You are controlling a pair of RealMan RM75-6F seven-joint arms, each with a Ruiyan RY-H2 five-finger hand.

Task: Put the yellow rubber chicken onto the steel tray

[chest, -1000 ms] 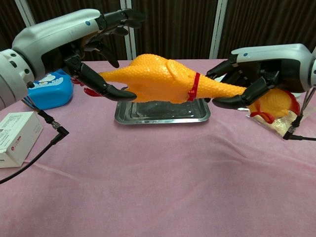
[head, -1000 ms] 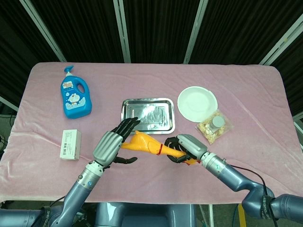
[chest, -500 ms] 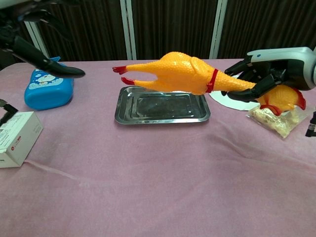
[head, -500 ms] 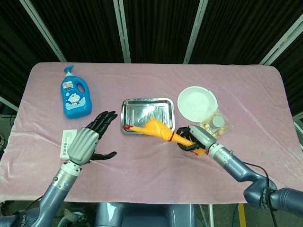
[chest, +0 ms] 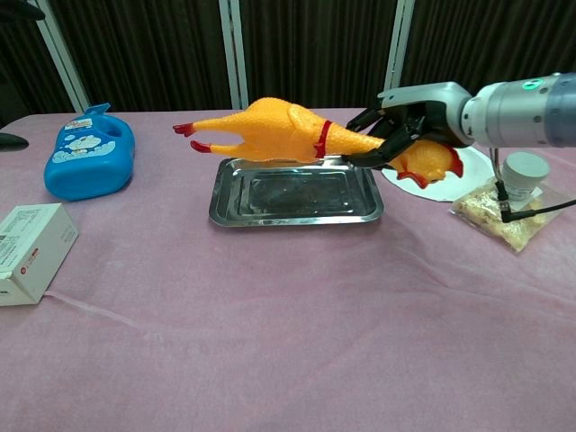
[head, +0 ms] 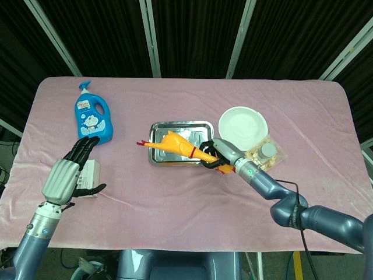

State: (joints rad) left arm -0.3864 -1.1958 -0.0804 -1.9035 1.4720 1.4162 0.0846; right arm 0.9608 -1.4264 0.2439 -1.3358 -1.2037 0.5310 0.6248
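Observation:
The yellow rubber chicken [head: 175,143] [chest: 270,130] hangs level above the steel tray [head: 160,127] [chest: 360,209], its red feet pointing left past the tray's left edge. My right hand [head: 217,154] [chest: 405,121] grips its neck and head end, just over the tray's right edge. My left hand [head: 69,175] is open, fingers spread, high on the left above the white box [head: 93,172] [chest: 31,247]. In the chest view only a dark fingertip [chest: 11,140] of the left hand shows at the left border.
A blue soap bottle [head: 92,115] [chest: 85,160] lies at the back left. A white plate [head: 243,123] sits right of the tray, with a bag of snacks and a small jar [head: 265,153] [chest: 515,202] beside it. Pink cloth covers the table [head: 175,204].
My right hand carried the chicken back and left over the tray. My left hand, which let go of the chicken earlier, drew further away to the left, over the white box.

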